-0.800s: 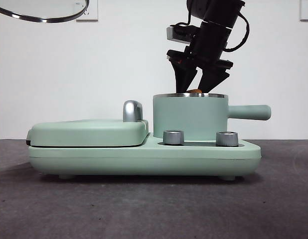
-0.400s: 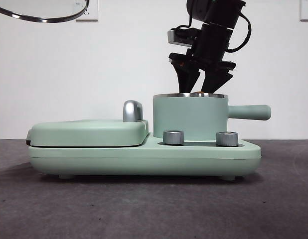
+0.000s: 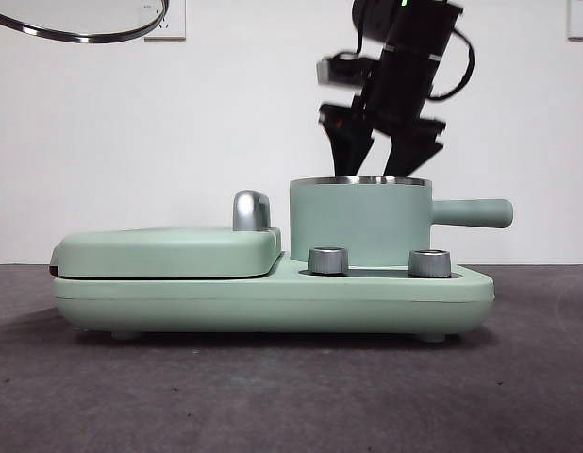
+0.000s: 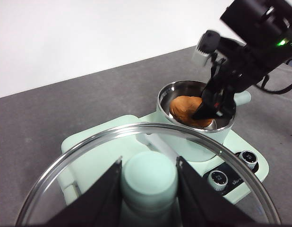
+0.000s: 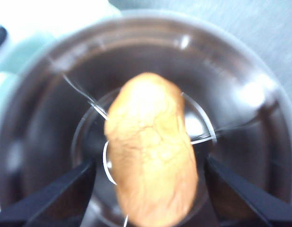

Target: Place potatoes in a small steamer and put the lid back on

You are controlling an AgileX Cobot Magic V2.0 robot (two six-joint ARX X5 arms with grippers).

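From the low front view the potato is hidden: the pot's (image 3: 359,222) steel rim and mint-green wall block everything inside it. The lid (image 3: 79,21) shows there only as an arc of steel rim and clear glass cut off by the top left corner, and the arm holding it is out of that picture.

The left wrist view fills this in. The left gripper (image 4: 149,182) is clamped on the lid's mint-green knob (image 4: 148,177), one black jaw on each side, and the glass disc (image 4: 150,175) spreads round it, its near part cut off by the picture's edge. Through and past the glass the pot (image 4: 195,120) stands on the cooker, with the potato (image 4: 186,109) lying inside it, partly covered by the right gripper's (image 4: 213,108) jaw tips.

In the right wrist view the potato (image 5: 153,172) is blurred but readable: an orange-brown oblong lump with a matte, cracked crust, resting on the shiny steel bottom of the pot (image 5: 240,94). The right gripper (image 5: 150,189) is released, its two jaws spread wide on either side of the potato and clear of it.

In the front view the right gripper (image 3: 381,151) reaches down behind the pot's rim, blurred, jaws apart. The pot's straight handle (image 3: 473,212) points right. Left of the pot lies the flat mint-green griddle cover (image 3: 169,250) with a chrome handle (image 3: 251,209); two steel dials (image 3: 329,260) sit on the cooker base (image 3: 273,300) in front of the pot. All stands on a dark grey table (image 3: 291,396) before a white wall.
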